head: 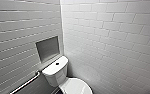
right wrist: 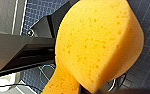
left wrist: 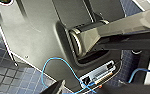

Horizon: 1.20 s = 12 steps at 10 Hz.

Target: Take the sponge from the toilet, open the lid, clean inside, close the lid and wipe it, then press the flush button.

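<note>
The right jaws pinch the sponge at its narrow end (the foam creases and bulges there, which reads as a firm squeeze). The block stands out ahead of the jaws, with dark blue floor tiles beyond it. Held so, its broad face is free for wiping. The head view adds what the wrist cameras lack: the toilet in the tiled corner, the lid apparently down, and the flush button on the tank top. The left wrist view offers the robot's body and a blue cable; whether the left jaws are open or closed cannot be told.
</note>
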{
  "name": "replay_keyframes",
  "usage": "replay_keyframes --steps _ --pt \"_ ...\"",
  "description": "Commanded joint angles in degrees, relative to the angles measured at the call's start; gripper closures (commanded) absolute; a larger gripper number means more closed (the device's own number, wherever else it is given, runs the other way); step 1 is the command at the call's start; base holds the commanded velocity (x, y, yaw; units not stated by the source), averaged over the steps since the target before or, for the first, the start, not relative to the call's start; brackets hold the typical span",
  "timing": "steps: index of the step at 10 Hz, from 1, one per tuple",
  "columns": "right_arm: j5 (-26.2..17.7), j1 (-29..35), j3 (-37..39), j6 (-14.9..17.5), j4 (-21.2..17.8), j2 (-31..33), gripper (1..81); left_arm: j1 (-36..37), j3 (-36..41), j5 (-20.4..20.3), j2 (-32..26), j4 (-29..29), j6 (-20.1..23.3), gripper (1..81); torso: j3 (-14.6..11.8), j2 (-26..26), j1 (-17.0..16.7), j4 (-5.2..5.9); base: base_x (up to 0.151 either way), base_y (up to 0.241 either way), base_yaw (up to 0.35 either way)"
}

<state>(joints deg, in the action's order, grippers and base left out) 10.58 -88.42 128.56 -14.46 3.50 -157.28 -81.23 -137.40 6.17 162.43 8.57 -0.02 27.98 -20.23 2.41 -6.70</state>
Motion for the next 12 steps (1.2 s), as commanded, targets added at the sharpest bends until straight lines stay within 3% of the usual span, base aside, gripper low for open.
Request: replay_keyframes --steps 1,2,3,4,5,7,9,10,12 --pt "-2.9 1.4 1.1 0.0 1.0 -0.1 81.1 1.9 -1.0 3.9 1.1 -0.7 0.1 1.0 0.0 5.6 -2.4 0.00 0.000 0.000 0.000" --pt "-2.9 1.4 1.6 0.0 0.8 -0.3 81.1 1.9 -0.9 4.0 1.1 -0.7 0.1 1.0 0.0 7.0 -2.4 0.00 0.000 0.000 0.000" --pt "-3.0 1.3 1.8 0.0 0.9 -0.5 81.1 1.9 -1.0 4.0 1.1 -0.7 0.1 1.0 0.0 3.2 -1.2 0.00 0.000 0.000 0.000" --pt "-3.0 1.3 1.8 0.0 0.9 -0.6 81.1 1.9 -1.0 4.1 1.1 -0.7 0.1 1.0 0.0 5.3 -1.5 0.00 0.000 0.000 0.000" --pt "-3.0 1.3 1.9 0.0 0.9 -0.7 81.1 1.9 -1.0 4.2 1.1 -0.7 0.1 1.0 -5.6 6.5 -1.5 0.00 0.000 0.000 0.000" --pt "-3.0 1.3 1.9 0.0 1.0 -0.6 81.1 1.9 -1.0 4.5 1.1 -0.7 0.1 1.0 -6.9 7.3 -1.6 0.00 0.000 0.000 0.000" --pt "-3.0 0.8 3.7 0.0 0.5 -0.9 81.1 1.1 -3.5 5.2 1.9 -0.8 0.0 1.0 -10.7 7.6 -1.7 0.00 0.000 0.000 0.000" --pt "-3.2 0.7 4.5 -0.4 0.5 -1.4 81.1 0.5 -6.3 5.4 3.2 -0.8 0.0 1.0 -7.0 7.6 -1.7 0.00 0.000 0.000 0.000" --pt "-11.2 0.9 9.7 -1.0 0.3 -3.8 81.1 0.3 -13.4 5.3 6.5 -0.8 0.0 1.0 -9.0 7.5 -1.8 0.00 0.000 0.000 0.000"
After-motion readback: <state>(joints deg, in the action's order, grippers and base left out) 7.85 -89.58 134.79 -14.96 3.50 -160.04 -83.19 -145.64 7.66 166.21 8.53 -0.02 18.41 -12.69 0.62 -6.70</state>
